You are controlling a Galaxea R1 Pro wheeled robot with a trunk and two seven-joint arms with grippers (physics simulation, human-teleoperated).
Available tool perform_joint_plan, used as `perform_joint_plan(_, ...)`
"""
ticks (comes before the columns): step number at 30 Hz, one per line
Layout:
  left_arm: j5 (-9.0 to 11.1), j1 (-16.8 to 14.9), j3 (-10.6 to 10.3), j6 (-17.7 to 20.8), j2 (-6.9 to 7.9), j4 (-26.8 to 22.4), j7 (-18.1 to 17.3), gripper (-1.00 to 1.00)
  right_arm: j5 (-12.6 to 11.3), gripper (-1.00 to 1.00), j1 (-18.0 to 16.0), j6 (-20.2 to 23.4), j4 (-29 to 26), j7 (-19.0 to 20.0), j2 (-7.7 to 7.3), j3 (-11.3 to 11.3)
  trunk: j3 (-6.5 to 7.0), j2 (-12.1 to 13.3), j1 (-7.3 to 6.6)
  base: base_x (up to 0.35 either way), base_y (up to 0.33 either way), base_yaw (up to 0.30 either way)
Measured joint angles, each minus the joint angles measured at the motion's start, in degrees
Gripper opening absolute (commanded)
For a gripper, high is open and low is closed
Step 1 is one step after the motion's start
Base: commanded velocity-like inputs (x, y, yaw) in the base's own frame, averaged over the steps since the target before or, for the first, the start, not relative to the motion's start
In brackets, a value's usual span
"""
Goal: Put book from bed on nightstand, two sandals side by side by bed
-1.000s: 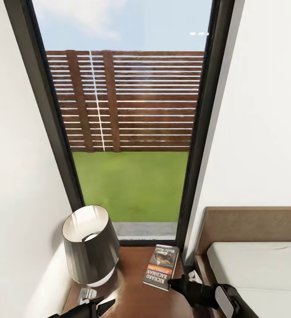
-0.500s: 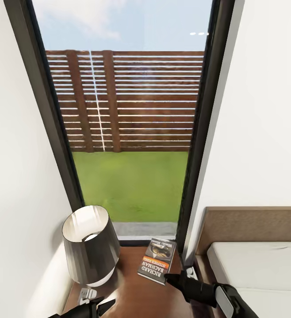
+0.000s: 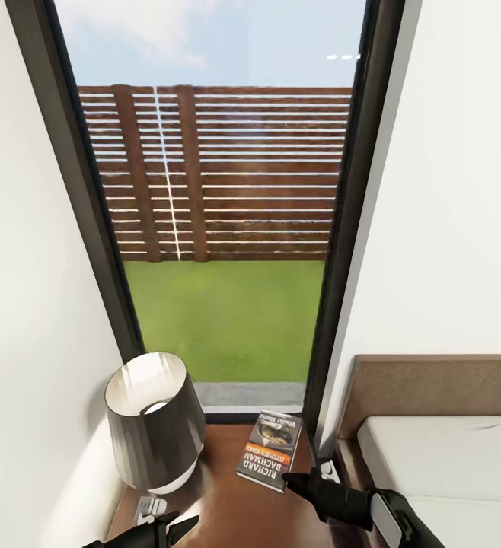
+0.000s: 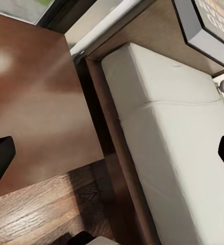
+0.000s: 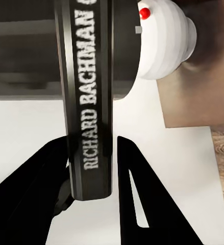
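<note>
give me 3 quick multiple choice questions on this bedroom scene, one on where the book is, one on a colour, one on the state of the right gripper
1. Where is the book?
A. Over the nightstand, beside the lamp
B. On the mattress
C. On the floor

2. What colour is the band on the book's cover?
A. Blue
B. Orange
C. Green

3. What is the right gripper doing?
A. Hanging open, away from the book
B. Closed on nothing
C. Gripping the book by its edge

Answers:
1. A: the head view shows the book above the brown top, between the lamp and the bed.
2. B: an orange strip crosses the cover above the author's name.
3. C: the right wrist view shows a finger on each side of the book's spine.
</note>
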Motion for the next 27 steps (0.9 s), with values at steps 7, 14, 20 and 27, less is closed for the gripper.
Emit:
perform_joint_plan(7,-0.26,0.00,-0.44,-0.20,-1.19,-0.32,-0.41,1.00,0.13,-1.00,-0.02,0.00,0.05,-0.17,0.07,0.04,-1.26,-2.81,1.54,0.000,0.000,0.000)
perform_joint_plan(14,-0.61,-0.13,-1.75,1.89,-1.48,-4.57,-4.75,1.00,0.11,-1.00,-0.01,0.00,0.05,-0.18,0.02,0.07,-2.52,-5.63,3.08,0.000,0.000,0.000)
perform_joint_plan(20,-0.94,-0.19,-3.21,10.15,-1.44,-14.97,-10.43,1.00,0.13,-1.00,0.01,-0.02,0.05,-0.13,-0.03,0.03,-3.60,-8.04,4.40,0.000,0.000,0.000)
perform_joint_plan(27,-1.13,-0.39,-4.85,13.16,-1.00,-17.35,-17.09,1.00,0.12,-1.00,-0.01,-0.02,0.04,-0.10,-0.05,0.07,-4.86,-10.85,5.94,0.000,0.000,0.000)
